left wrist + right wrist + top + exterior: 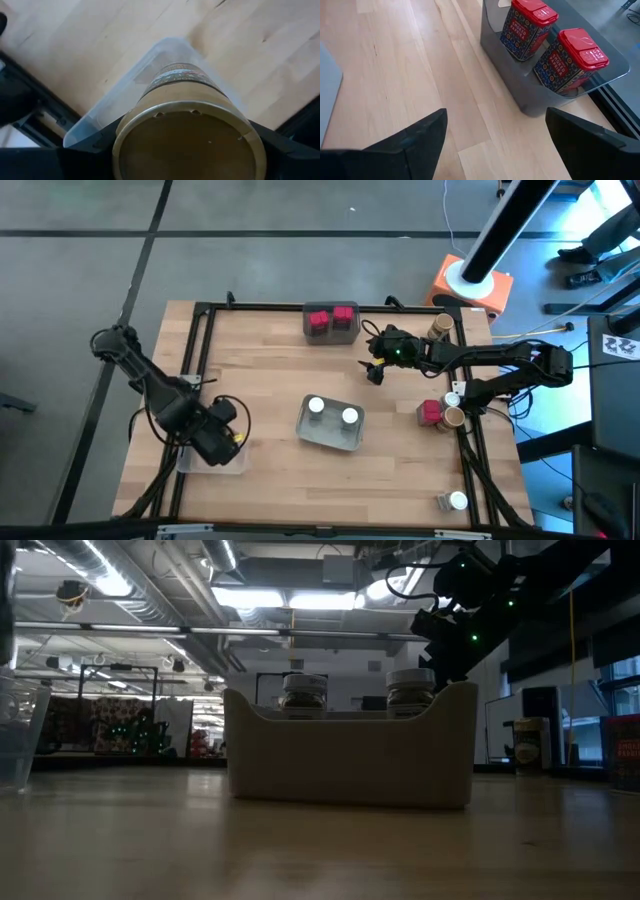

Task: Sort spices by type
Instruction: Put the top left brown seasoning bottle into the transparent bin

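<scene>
Left gripper (185, 150) clamps a round tan-topped jar (187, 125) by its sides above the clear tray (130, 90) at the tabletop's (270, 370) left edge; rigid, light and smooth, it suits that mid-body hold. Right gripper (495, 135) hangs wide, empty, near the grey tray (520, 95) of red jars (527, 22).

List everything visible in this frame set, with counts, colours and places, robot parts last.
Red blocky jars: two, red, in the far tray; a third at the right edge.
White-topped jars: two in the centre tray; one near right corner; one beside the red jar at the right edge.
Tan-topped jars: one far right, one beside the red jar, one in the left gripper.
Trays: grey far, grey centre, clear left.
Left gripper: over the clear tray, holding a jar.
Right gripper: open, beside the far tray.
</scene>
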`<act>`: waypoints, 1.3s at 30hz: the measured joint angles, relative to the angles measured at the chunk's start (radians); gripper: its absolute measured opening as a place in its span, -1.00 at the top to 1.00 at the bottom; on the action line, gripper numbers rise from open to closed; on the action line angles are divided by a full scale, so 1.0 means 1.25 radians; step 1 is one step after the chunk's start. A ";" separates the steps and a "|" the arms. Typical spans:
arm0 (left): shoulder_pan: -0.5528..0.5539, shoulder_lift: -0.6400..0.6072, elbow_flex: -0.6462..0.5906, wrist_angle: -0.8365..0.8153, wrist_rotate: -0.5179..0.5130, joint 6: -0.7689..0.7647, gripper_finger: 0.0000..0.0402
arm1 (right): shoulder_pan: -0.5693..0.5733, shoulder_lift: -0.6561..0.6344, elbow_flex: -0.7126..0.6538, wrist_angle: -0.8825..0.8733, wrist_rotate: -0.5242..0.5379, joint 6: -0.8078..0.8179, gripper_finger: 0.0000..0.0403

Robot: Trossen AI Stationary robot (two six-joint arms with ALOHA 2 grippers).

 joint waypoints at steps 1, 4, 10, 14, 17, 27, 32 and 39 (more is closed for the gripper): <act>-0.005 0.000 -0.007 0.003 0.000 -0.012 -0.32 | 0.000 0.000 0.000 0.000 0.000 0.000 -0.67; -0.019 0.000 -0.034 0.014 0.000 -0.031 -0.32 | 0.000 0.000 0.000 0.000 0.000 0.000 -0.67; -0.025 0.003 -0.109 0.057 0.000 -0.039 -0.32 | 0.000 0.000 0.000 0.001 0.000 0.000 -0.67; -0.025 0.003 -0.163 0.136 0.000 -0.024 -0.32 | 0.000 0.000 0.000 0.000 0.000 0.000 -0.67; -0.024 0.003 -0.200 0.182 0.000 -0.022 -0.32 | 0.000 0.000 0.000 0.001 0.000 0.000 -0.67; -0.024 0.004 -0.237 0.214 0.002 -0.015 -0.32 | 0.000 0.000 0.000 0.001 0.000 0.000 -0.67; -0.022 0.004 -0.237 0.214 0.002 -0.020 -0.33 | 0.000 0.000 0.000 0.001 0.000 0.000 -0.67; -0.010 0.003 -0.237 0.210 0.002 -0.037 -0.58 | 0.000 0.000 0.000 0.003 0.000 0.000 -0.67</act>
